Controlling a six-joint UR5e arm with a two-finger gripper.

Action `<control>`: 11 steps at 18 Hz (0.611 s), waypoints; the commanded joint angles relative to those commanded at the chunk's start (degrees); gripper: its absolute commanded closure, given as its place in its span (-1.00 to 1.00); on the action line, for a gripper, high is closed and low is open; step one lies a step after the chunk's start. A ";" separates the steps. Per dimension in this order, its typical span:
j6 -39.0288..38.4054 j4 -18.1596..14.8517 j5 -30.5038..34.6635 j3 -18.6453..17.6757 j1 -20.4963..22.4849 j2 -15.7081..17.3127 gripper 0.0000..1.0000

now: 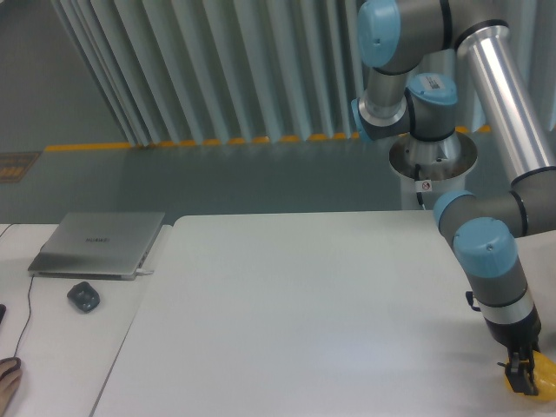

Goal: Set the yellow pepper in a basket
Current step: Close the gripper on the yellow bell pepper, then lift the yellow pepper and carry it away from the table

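Down at the counter's (304,304) far right corner, the pincer (522,379) is clamped around the yellow pepper (537,375), which sits low against the white surface; a closed laptop (97,244) and mouse (83,297) lie off left

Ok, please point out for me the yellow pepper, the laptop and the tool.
yellow pepper (543,375): fixed camera view, on its yellow side right of the fingers.
laptop (100,241): fixed camera view, middle of the closed grey lid.
tool (521,375): fixed camera view, between its fingertips.
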 joint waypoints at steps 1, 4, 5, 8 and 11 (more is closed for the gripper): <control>-1.32 0.00 0.00 0.00 0.00 0.17 0.27; -1.24 0.00 -0.35 -0.09 0.00 0.96 0.29; -1.24 -0.09 -0.61 -0.35 0.09 1.84 0.29; -1.24 -0.35 -3.50 -3.16 0.35 6.58 0.28; -0.45 -3.06 -5.35 -3.52 1.75 9.92 0.27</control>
